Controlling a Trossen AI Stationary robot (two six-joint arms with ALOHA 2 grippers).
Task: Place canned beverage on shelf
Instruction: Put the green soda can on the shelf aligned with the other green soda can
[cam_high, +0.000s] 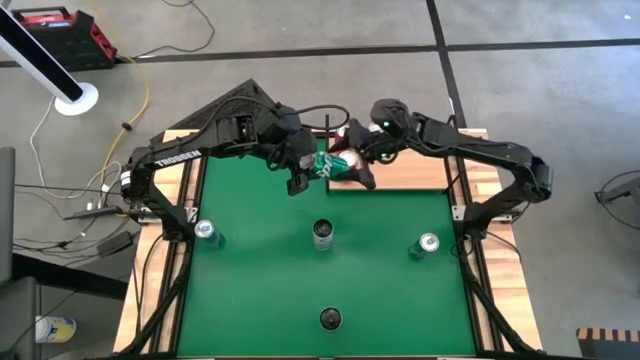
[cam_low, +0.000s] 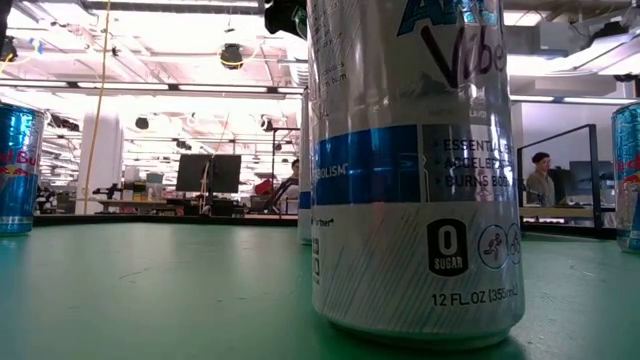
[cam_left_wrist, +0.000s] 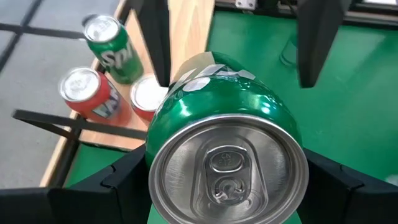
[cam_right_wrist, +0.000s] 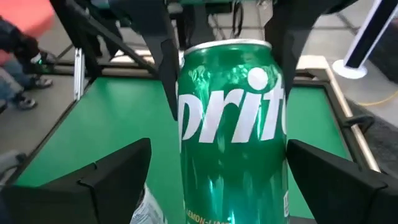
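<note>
The left gripper (cam_left_wrist: 227, 180) clamps the green can (cam_left_wrist: 227, 130) (smooth, rigid, slippery) near its top, while the right gripper (cam_right_wrist: 217, 180) stands open around it.

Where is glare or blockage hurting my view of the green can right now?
Low view: the silver can stands close up and blocks the middle, with bright ceiling lights behind. Left wrist view: the green can fills the frame, with glare spots on its shoulder. Right wrist view: light streaks on its label, lettering readable. High view: even light, no glare, can partly hidden.
</note>
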